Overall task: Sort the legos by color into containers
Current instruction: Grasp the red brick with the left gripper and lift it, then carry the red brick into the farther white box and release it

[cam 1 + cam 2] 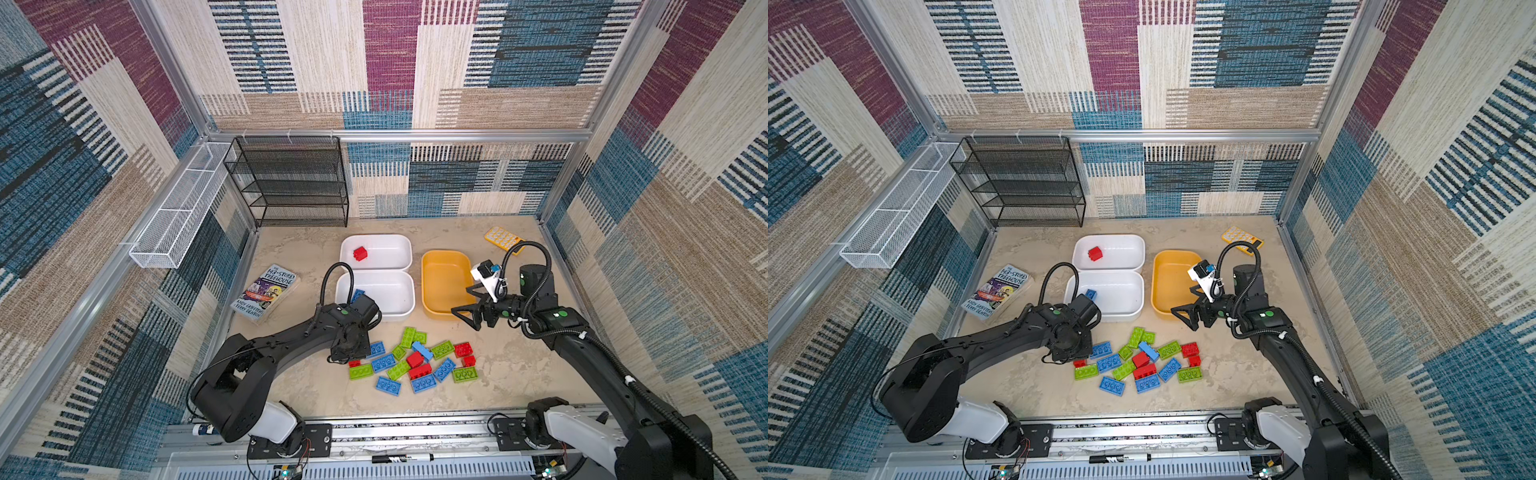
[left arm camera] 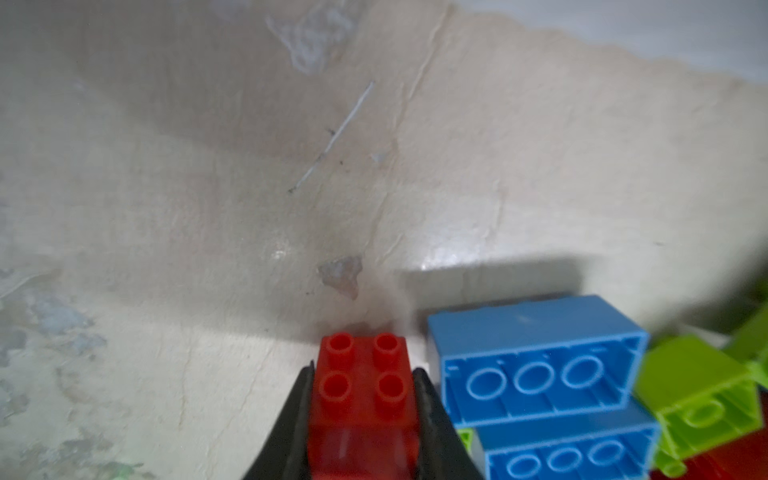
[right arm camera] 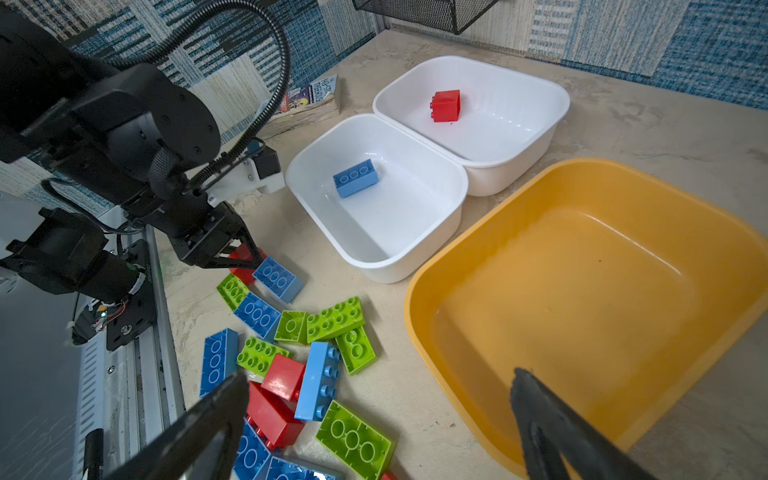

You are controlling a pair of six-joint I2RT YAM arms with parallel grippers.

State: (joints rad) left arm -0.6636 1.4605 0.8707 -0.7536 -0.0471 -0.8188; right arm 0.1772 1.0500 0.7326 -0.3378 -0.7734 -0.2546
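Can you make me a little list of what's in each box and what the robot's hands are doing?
far white tub: one red brick
near white tub: one blue brick
yellow tub: nothing inside
loose pile: red, blue and green bricks, not sorted yet
left gripper: shut on a small red brick at the pile's edge
right gripper: open, holding nothing, near the yellow tub's rim
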